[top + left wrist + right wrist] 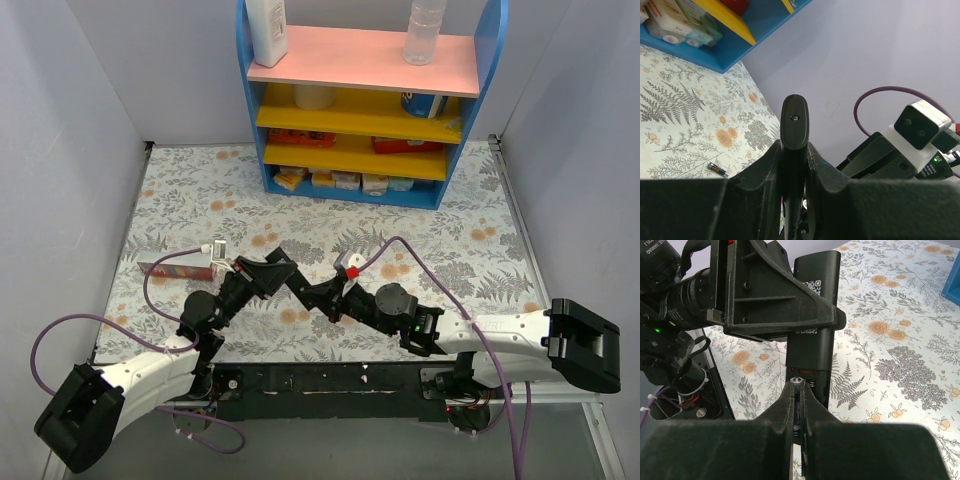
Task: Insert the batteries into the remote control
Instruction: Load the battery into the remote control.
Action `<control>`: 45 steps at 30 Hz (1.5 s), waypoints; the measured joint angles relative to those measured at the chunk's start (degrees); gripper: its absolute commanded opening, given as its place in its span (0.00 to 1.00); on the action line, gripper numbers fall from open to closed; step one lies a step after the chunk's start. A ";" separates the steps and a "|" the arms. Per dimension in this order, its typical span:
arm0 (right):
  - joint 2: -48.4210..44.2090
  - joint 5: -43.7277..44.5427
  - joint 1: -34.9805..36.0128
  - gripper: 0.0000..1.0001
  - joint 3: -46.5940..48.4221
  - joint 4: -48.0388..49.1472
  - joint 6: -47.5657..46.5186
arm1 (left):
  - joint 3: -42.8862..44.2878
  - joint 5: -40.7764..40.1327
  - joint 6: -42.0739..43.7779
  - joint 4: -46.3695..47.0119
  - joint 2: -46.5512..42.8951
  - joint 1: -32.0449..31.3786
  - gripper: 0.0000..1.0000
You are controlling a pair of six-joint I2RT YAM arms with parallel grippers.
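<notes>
One QR-labelled remote control [812,350] was clamped in the left gripper [794,150]. One battery [796,382] was pinched by the right gripper [797,402], and a second battery [717,170] was seen lying loose.

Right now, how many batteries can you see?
2. A loose battery lies on the table. A second battery is pinched in the right gripper, at the open end of the remote control. Another could be hidden inside it.

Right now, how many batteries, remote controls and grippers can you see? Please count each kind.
Batteries: 2, one lying on the table, the other in the right gripper
Remote control: 1, in the left gripper
Grippers: 2
Total: 5
</notes>
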 measured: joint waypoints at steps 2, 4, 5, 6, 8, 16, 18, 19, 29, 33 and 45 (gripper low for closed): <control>0.68 0.59 0.11 0.01 0.00 0.46 0.09 | -0.17 -0.07 0.02 -0.02 0.11 0.00 0.00; 1.46 0.90 0.11 0.01 0.00 0.87 0.15 | -0.20 -0.11 0.22 0.00 0.48 0.00 0.00; 1.81 1.05 0.11 0.01 0.00 0.98 0.20 | -0.24 -0.15 0.28 0.00 0.74 0.00 0.00; 2.23 1.18 0.11 0.01 0.02 1.14 0.20 | -0.31 -0.17 0.39 -0.02 0.96 0.00 0.00; 3.13 1.29 0.13 0.01 0.15 1.36 0.20 | -0.42 -0.28 0.63 -0.07 1.33 0.02 0.00; 6.80 1.97 0.13 0.01 0.59 3.48 0.13 | -0.46 -1.36 1.55 -1.73 1.97 0.44 0.00; 7.96 2.38 0.13 0.01 0.76 4.31 0.17 | -0.46 -2.03 1.68 -1.75 2.49 0.50 0.00; 8.52 2.64 0.13 0.01 0.81 4.70 0.20 | -0.50 -2.34 1.68 -1.73 2.86 0.57 0.00; 13.97 6.73 0.20 0.01 -0.52 10.88 2.67 | -1.38 -4.83 0.02 2.97 9.94 0.81 0.00; 15.10 6.27 -0.79 0.02 -2.10 15.28 4.48 | -1.40 -5.14 -0.50 4.92 11.85 0.76 0.00; 18.58 2.91 -1.73 0.04 -2.71 17.66 4.70 | -1.40 -6.84 -0.87 7.04 18.01 -0.24 0.00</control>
